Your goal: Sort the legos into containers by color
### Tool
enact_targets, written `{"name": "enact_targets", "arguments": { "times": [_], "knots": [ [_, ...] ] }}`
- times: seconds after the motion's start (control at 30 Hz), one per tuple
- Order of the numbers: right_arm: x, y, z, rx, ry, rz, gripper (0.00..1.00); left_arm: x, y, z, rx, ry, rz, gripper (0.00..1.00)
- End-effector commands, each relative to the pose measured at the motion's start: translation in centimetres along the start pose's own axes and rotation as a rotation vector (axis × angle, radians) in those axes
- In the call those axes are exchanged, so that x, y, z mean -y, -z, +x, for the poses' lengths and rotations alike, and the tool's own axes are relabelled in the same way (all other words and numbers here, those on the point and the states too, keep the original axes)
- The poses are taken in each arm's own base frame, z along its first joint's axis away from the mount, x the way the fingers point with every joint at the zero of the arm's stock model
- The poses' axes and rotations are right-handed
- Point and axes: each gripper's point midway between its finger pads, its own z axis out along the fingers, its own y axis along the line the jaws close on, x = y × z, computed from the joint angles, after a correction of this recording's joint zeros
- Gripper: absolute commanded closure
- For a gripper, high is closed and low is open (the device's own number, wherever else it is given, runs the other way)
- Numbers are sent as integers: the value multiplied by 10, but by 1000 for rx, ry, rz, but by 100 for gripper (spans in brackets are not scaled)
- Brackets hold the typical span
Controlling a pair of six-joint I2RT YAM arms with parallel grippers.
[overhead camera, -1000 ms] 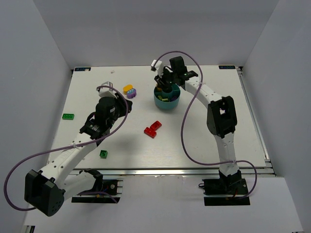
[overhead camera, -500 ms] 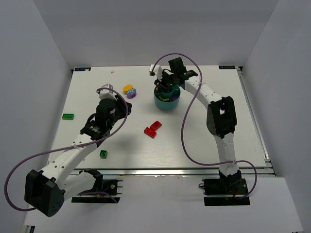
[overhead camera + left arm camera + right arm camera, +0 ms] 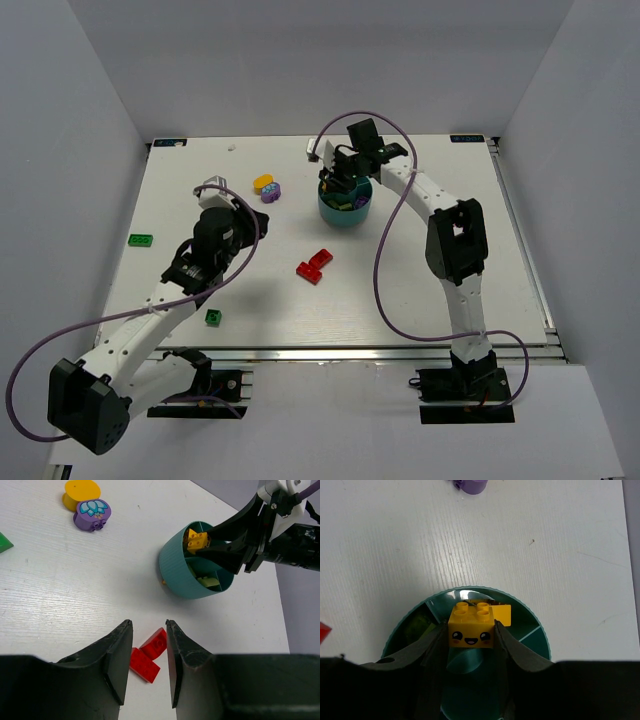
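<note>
The teal dish point(image 3: 352, 214) stands at the back centre, also in the left wrist view point(image 3: 172, 577) and the right wrist view point(image 3: 536, 626). My right gripper point(image 3: 341, 184) point(image 3: 471, 636) is shut on a yellow smiley-face brick point(image 3: 471, 626), just above a compartment holding another yellow brick point(image 3: 503, 614). Lime green bricks point(image 3: 206, 581) lie in a neighbouring compartment. My left gripper point(image 3: 226, 222) point(image 3: 149, 626) is open and empty, held high. Two red bricks point(image 3: 314, 265) point(image 3: 149, 655) show between its fingers on the table below.
A yellow piece point(image 3: 264, 182) and a purple piece point(image 3: 270, 194) lie left of the dish. A bright green brick point(image 3: 141, 240) lies at the far left. A dark green brick point(image 3: 214, 317) lies near the front edge.
My right gripper has shifted slightly toward the front and lower over the dish with the yellow brick. My left gripper has barely moved.
</note>
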Motion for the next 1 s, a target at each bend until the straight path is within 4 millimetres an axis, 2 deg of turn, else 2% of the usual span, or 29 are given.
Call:
{"name": "enact_targets", "arguments": {
  "times": [0.0,0.27,0.47,0.73,0.97],
  "knots": [
    [-4,27,-10,-4,19,-18,100,-2,5,-7,37,24,0,57],
    [-7,39,-9,7,31,-27,100,-6,9,-4,40,39,-5,57],
    [-13,44,-15,41,39,-48,100,-7,10,-4,44,46,-3,57],
    [-11,37,-10,35,43,-48,100,-8,9,-3,42,43,-9,56],
    [-3,33,-16,57,98,-35,98,-9,8,-2,38,44,-14,56]
  ]
}}
